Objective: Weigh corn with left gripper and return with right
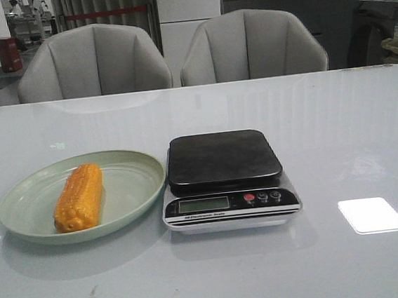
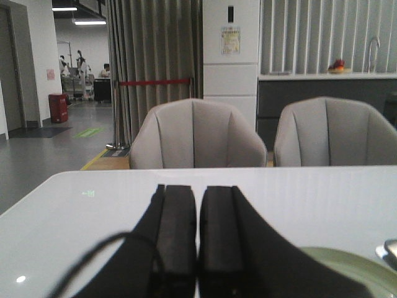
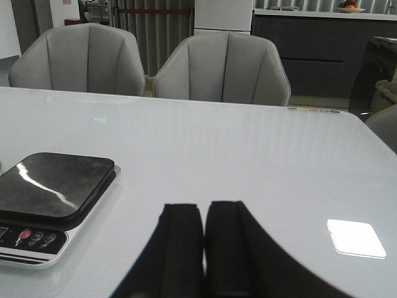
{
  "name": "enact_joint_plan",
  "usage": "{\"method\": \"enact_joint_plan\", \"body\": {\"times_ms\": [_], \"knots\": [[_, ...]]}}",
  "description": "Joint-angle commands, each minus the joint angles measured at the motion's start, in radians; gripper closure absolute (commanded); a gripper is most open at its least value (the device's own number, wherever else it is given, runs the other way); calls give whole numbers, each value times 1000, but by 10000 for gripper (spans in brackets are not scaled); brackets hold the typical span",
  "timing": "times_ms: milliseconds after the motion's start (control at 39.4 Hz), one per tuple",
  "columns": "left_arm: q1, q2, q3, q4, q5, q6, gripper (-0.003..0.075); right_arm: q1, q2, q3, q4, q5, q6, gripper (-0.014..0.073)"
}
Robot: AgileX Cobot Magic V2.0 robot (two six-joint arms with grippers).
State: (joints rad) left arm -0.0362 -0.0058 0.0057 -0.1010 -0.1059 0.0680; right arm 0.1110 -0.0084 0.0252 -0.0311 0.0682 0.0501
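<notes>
An orange-yellow corn (image 1: 79, 197) lies on a pale green plate (image 1: 134, 173) at the left of the table. Just right of the plate stands a kitchen scale (image 1: 222, 158) with a bare black platform; it also shows in the right wrist view (image 3: 53, 183). Neither arm appears in the front view. My left gripper (image 2: 198, 189) is part open with nothing between its fingers, above the table, with the plate's rim (image 2: 366, 267) beside it. My right gripper (image 3: 203, 207) is also part open and holds nothing, over the bare table to the right of the scale.
Two grey chairs (image 1: 92, 61) (image 1: 251, 44) stand behind the table's far edge. A bright square of reflected light (image 1: 372, 215) lies on the tabletop at the right front. The scale's display and buttons (image 1: 261, 197) face the front edge.
</notes>
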Motion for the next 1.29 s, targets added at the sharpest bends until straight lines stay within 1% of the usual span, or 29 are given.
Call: {"method": "enact_joint_plan", "body": {"times_ms": [0, 101, 178, 330, 431, 558, 736, 938, 989, 1040, 1167, 1268], "knots": [[2, -15, -38, -36, -96, -10, 596, -5, -20, 11, -11, -78, -2, 414], [2, 16, -130, -36, -24, -10, 596, -5, -20, 11, -11, -78, -2, 414], [2, 67, -216, -36, 71, -10, 596, -5, -20, 11, -11, -78, -2, 414], [2, 222, -394, -36, 305, -10, 596, -5, -20, 11, -11, -78, -2, 414], [2, 310, -481, -36, 400, -10, 596, -5, -20, 11, -11, -78, -2, 414], [2, 376, -500, -36, 415, -10, 596, -5, -20, 11, -11, -78, -2, 414], [0, 409, -473, -37, 404, -10, 596, -5, -20, 11, -11, -78, -2, 414], [-58, 427, -462, -29, 394, -10, 585, -5, -20, 11, -11, -78, -2, 414], [-71, 440, -469, -29, 398, -10, 555, -5, -20, 11, -11, -78, -2, 414], [-86, 457, -481, -29, 401, -10, 503, -5, -20, 11, -11, -78, -2, 414], [-119, 517, -512, -27, 404, -10, 325, -5, -20, 11, -11, -78, -2, 414], [-138, 579, -542, -27, 415, -9, 213, -5, -20, 11, -11, -78, -2, 414]]}}
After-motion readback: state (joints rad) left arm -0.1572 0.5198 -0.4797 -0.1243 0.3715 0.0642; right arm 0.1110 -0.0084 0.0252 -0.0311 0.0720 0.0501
